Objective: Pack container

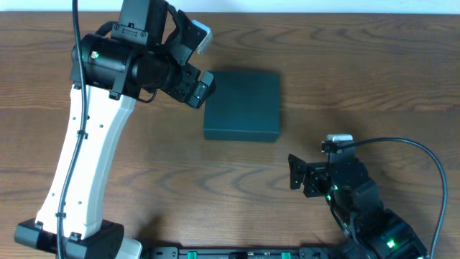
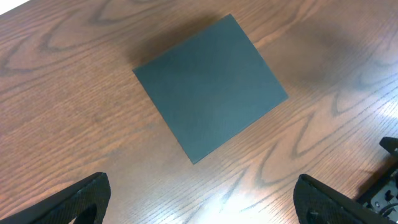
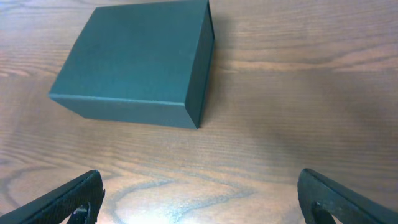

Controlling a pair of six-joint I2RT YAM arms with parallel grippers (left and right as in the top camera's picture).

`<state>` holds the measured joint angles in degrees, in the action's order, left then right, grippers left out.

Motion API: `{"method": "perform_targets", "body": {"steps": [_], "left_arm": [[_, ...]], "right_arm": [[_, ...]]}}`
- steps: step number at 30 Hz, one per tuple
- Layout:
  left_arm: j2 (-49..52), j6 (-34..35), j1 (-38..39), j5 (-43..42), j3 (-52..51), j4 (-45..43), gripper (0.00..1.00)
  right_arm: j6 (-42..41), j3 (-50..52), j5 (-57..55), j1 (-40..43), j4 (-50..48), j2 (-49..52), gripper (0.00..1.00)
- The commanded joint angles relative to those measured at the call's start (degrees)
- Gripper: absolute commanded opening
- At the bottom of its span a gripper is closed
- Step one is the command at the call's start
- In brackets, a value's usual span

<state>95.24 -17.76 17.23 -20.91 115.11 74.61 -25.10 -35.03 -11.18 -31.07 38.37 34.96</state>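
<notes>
The container (image 1: pixel 243 104) is a dark teal-green matte box, lid shut, lying flat on the wood table at centre. It also shows in the left wrist view (image 2: pixel 210 93) and the right wrist view (image 3: pixel 137 62). My left gripper (image 1: pixel 195 66) is open and empty, raised just left of the box's far left corner; its fingertips (image 2: pixel 202 199) frame bare wood. My right gripper (image 1: pixel 296 173) is open and empty, raised near the front right, apart from the box; its fingertips (image 3: pixel 199 199) frame bare wood. No snack packs are in view.
The wood table (image 1: pixel 359 72) fills the views. A black cable (image 1: pixel 410 147) loops over the right arm at the front right. The left arm's white link (image 1: pixel 83 158) stretches along the left side.
</notes>
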Motion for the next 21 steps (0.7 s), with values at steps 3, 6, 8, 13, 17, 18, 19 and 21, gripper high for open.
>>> {"method": "perform_targets", "body": {"steps": [3,6,8,13,17,18,19,21], "left_arm": [[-0.4,0.6,-0.4,0.5,0.3,0.2,0.95],[-0.4,0.6,-0.4,0.5,0.3,0.2,0.95],[-0.4,0.6,-0.4,0.5,0.3,0.2,0.95],[-0.4,0.6,-0.4,0.5,0.3,0.2,0.95],[-0.5,0.6,-0.4,5.2,0.3,-0.3,0.95],[-0.7,0.6,-0.4,7.8,0.3,-0.3,0.95],[-1.0,0.6,-0.4,10.4,0.3,0.0,0.95],[-2.1,0.6,-0.4,16.0,0.3,0.1,0.95]], "right_arm": [[0.5,-0.1,-0.6,0.5,1.0,-0.2,0.99],[0.5,-0.1,-0.6,0.5,1.4,-0.2,0.99],[0.5,-0.1,-0.6,0.5,1.5,-0.2,0.99],[0.5,-0.1,-0.6,0.5,1.5,-0.2,0.99],[0.5,-0.1,-0.6,0.5,1.5,-0.2,0.99],[0.5,-0.1,-0.6,0.5,1.5,-0.2,0.99],[0.5,-0.1,-0.6,0.5,1.5,-0.2,0.99],[0.5,-0.1,-0.6,0.5,1.5,-0.2,0.99]]}}
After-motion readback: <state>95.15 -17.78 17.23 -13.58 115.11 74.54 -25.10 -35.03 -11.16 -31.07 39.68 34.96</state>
